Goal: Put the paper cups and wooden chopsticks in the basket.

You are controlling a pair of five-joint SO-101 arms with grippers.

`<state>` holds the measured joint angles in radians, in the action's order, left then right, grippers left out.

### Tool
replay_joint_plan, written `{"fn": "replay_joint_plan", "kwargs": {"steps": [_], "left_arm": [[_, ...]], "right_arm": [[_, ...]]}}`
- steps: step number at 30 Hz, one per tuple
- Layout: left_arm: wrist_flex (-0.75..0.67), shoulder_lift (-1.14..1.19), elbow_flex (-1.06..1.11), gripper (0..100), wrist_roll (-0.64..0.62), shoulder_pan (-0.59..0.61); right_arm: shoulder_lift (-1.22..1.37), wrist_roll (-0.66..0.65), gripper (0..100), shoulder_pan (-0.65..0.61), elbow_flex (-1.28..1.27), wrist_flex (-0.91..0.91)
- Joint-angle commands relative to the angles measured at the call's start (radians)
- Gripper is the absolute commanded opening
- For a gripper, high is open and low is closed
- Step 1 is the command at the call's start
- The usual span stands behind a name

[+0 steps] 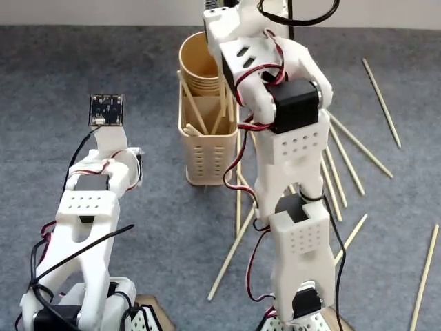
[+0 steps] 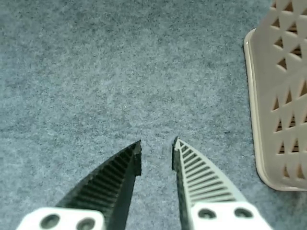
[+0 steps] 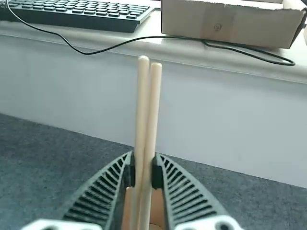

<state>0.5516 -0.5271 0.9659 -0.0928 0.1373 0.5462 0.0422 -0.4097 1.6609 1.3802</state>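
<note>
We see our left gripper [image 2: 157, 145] over the grey mat [image 2: 96, 72], just beside the basket [image 2: 280, 96], jaws slightly apart and empty. Our right gripper [image 3: 143, 173] is clamped on 2 chopsticks [image 3: 147, 110] above the basket, which holds stacked paper cups [image 1: 198, 65].

A grey, felt-like table cover [image 1: 83, 62] carries everything. The beige perforated basket [image 1: 207, 162] stands upright on it; the left wrist view shows the basket's rim [image 2: 252, 105] against the grey cover [image 2: 96, 72]. Loose wooden chopsticks [image 1: 344, 169] lie flat on the cover, all to the right of the basket or nearer than it. One chopstick [image 1: 238, 207] lies just beside the basket's right wall, another slants away from its near corner, several fan out farther right, and two lie well apart from the basket
</note>
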Motion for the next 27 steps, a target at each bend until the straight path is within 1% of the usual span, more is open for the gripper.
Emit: {"fn": "replay_joint_plan", "kwargs": {"steps": [1,5,10,14,20,22,26,27], "left_arm": [[-0.015,-0.019,-0.005,14,0.012,-0.013],[-0.014,-0.019,-0.007,14,0.012,-0.013],[-0.012,-0.019,-0.007,14,0.012,-0.013],[-0.014,-0.019,-0.007,14,0.012,-0.013],[-0.015,-0.019,-0.008,14,0.012,-0.013],[-0.015,-0.019,-0.008,14,0.012,-0.013],[-0.014,-0.019,-0.008,14,0.012,-0.013],[-0.015,-0.019,-0.008,14,0.012,-0.013]], "right_arm": [[-0.05,0.074,1.0,-0.007,0.108,0.007],[-0.047,0.127,1.0,-0.008,0.108,0.018],[0.045,0.104,0.8,-0.008,0.108,-0.053],[0.093,0.103,0.7,-0.008,0.108,-0.07],[0.09,0.097,1.1,-0.01,0.108,-0.065],[0.09,0.097,3.6,-0.008,0.108,-0.065],[0.09,0.094,15.2,-0.008,0.108,-0.062],[0.09,0.074,17.5,-0.01,0.108,-0.064]]}}
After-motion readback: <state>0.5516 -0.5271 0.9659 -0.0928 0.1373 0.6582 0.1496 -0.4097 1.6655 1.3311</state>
